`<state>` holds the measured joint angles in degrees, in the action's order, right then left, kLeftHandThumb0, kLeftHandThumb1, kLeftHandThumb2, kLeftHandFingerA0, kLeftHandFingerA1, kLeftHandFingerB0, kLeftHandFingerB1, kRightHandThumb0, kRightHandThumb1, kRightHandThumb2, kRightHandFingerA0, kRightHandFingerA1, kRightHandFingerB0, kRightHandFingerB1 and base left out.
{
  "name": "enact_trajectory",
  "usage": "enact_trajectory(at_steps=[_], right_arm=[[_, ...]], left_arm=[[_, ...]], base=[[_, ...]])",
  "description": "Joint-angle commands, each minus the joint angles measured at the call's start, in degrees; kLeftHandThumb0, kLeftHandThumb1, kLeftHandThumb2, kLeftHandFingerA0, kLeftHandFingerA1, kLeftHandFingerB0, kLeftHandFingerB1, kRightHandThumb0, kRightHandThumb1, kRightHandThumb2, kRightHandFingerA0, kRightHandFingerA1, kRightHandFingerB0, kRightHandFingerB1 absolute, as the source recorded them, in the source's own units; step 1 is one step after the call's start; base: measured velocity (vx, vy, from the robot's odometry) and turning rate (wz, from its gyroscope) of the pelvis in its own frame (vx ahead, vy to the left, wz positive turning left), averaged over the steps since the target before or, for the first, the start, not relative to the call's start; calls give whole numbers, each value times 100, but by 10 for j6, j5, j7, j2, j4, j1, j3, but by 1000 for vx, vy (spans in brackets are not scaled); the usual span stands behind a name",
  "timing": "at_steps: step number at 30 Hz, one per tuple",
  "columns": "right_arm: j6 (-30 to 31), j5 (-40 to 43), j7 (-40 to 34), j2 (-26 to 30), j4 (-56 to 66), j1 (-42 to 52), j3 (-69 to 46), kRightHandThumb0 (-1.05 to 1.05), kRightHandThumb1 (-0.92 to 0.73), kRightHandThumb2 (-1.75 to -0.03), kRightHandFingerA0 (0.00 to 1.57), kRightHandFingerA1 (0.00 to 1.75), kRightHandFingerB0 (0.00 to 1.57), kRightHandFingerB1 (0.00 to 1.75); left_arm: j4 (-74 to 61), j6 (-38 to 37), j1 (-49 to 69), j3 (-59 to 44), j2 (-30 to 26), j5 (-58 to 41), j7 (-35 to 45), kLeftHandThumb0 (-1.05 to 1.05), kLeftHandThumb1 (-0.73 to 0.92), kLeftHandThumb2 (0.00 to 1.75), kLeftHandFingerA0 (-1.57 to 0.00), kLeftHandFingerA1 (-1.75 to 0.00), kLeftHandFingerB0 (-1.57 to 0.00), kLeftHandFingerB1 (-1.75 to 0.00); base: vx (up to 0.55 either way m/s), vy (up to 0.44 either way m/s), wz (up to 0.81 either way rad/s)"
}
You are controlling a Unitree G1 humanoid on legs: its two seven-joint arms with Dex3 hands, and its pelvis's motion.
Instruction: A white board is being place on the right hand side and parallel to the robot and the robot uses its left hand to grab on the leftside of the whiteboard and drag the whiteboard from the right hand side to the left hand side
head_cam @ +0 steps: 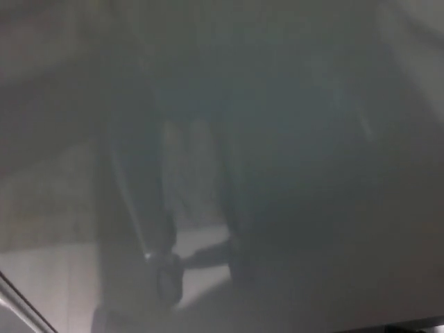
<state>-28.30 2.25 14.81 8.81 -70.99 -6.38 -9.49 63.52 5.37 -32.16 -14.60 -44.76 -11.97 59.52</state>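
Note:
The whiteboard point(277, 139) fills almost the whole head view as a dim grey glossy surface with blurred dark reflections on it. Its left edge frame point(17, 300) shows only as a thin strip in the bottom left corner. Only the tip of my right hand shows in this view.
A sliver of pale floor point(5, 320) shows beyond the frame at the bottom left corner. The dark tip of my right hand sits at the bottom right edge.

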Motion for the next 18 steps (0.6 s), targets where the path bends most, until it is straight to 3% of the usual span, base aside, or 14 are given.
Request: enact_trajectory(at_steps=[1,4,9,12,13,17,18], right_arm=[[8,-3,-10,7,-2,-1,0,-30,-89,-66,83,58,53,37],[5,-2,-7,7,-1,-1,0,-30,-89,-67,83,58,53,37],[6,-3,-5,8,-1,-4,2,-29,-89,-66,83,57,52,37],[6,-3,-4,8,-3,-5,1,-31,-89,-66,83,58,53,37],[4,-1,-1,8,-3,-6,0,-31,-89,-66,83,58,52,37],[7,-1,0,9,-7,-16,-1,-31,-89,-66,83,58,53,37],[5,1,2,8,-8,-17,-2,-32,-88,-67,83,59,53,37]], left_arm=[[49,-34,8,-16,-87,3,55,1,88,65,-74,-162,-74,-122],[73,-6,1,-24,-114,-2,60,5,86,69,-74,-154,-76,-107],[100,30,0,-45,-149,-11,50,4,83,75,-76,-146,-83,-104],[114,70,0,-56,-168,-12,28,3,81,69,-80,-151,-79,-95],[116,70,4,-60,-173,-12,35,1,81,68,-81,-157,-78,-101],[121,64,8,-67,-184,-5,25,-1,79,68,-81,-152,-79,-98],[121,64,8,-64,-190,1,18,-3,80,65,-78,-161,-76,-101]], base=[[0,0,0],[0,0,0],[0,0,3],[0,0,4],[0,0,0],[0,0,0],[0,0,0]])
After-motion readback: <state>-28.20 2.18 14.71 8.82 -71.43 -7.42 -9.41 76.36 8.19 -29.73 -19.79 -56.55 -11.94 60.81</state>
